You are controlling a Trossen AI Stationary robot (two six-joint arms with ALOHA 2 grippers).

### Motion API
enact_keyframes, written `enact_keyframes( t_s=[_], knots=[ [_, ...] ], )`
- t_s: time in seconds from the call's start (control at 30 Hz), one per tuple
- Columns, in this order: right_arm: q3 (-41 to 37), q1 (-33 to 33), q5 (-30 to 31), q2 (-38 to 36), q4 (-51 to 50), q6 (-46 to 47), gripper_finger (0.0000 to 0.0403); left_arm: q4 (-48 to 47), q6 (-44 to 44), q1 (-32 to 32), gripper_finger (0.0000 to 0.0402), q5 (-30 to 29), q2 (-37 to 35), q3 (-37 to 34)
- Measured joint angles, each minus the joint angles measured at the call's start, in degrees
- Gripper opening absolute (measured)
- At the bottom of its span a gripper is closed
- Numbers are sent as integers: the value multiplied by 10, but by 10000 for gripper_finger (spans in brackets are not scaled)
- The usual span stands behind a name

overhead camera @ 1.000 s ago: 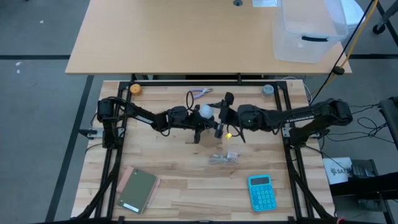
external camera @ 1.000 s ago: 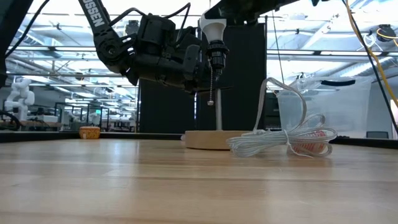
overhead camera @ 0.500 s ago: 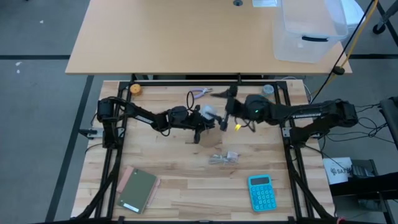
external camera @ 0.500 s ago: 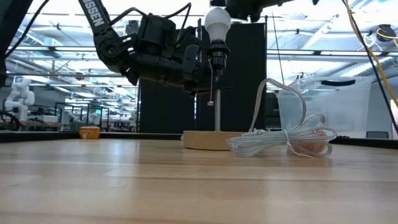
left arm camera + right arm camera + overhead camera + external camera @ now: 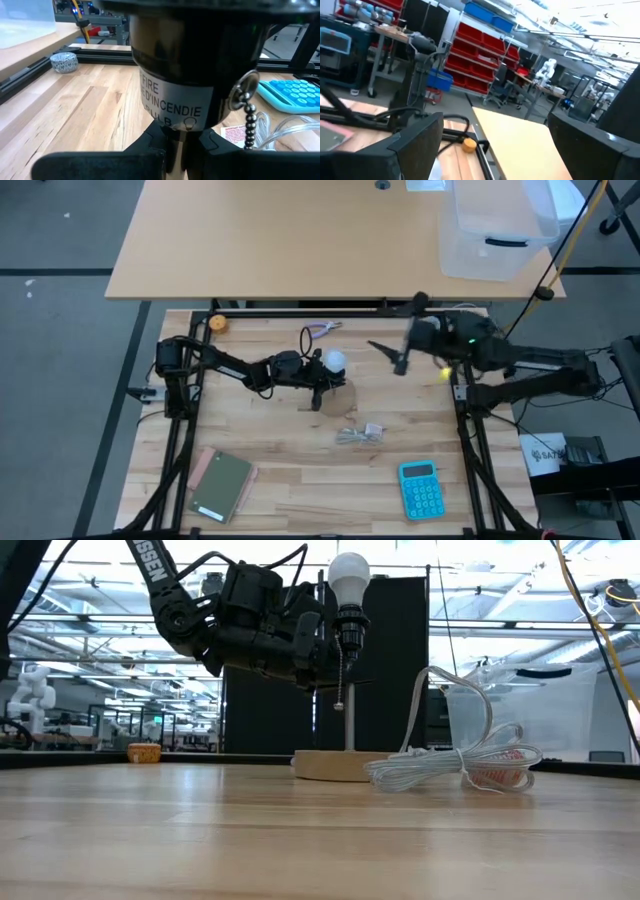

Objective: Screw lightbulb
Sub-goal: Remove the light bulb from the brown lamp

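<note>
A wooden table [image 5: 280,470] sits in a workshop with red bins and shelving behind it. Near the table's centre, the lightbulb [image 5: 334,361] stands upright in the black socket [image 5: 346,628] on top of a lamp stand with a round wooden base [image 5: 330,764], and nothing is touching the bulb. The left claw [image 5: 318,380] is clamped together on the stand just under the socket, steadying it. The right claw [image 5: 398,355] hangs well away from the bulb toward 2 o'clock, its fingers apart and empty. The bulb looks seated, so the screwing seems done or nearly so; how deep the threads sit cannot be told. What seems left is for the left claw to let go. A coiled white cord [image 5: 362,435] lies near the base at 5 o'clock.
</note>
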Motion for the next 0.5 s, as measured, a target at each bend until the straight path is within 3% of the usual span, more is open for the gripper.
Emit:
enact_keyframes(
  t_s=[0.17,0.3,0.5],
  knots=[
    [0,-22,-60,-68,-103,19,354,0,0,0,31,0,0,0],
    [0,-28,-64,-99,-172,31,354,1,3,2,31,9,0,0],
    [-76,-39,-61,-141,-158,40,354,1,7,2,31,12,0,0]
  ],
)
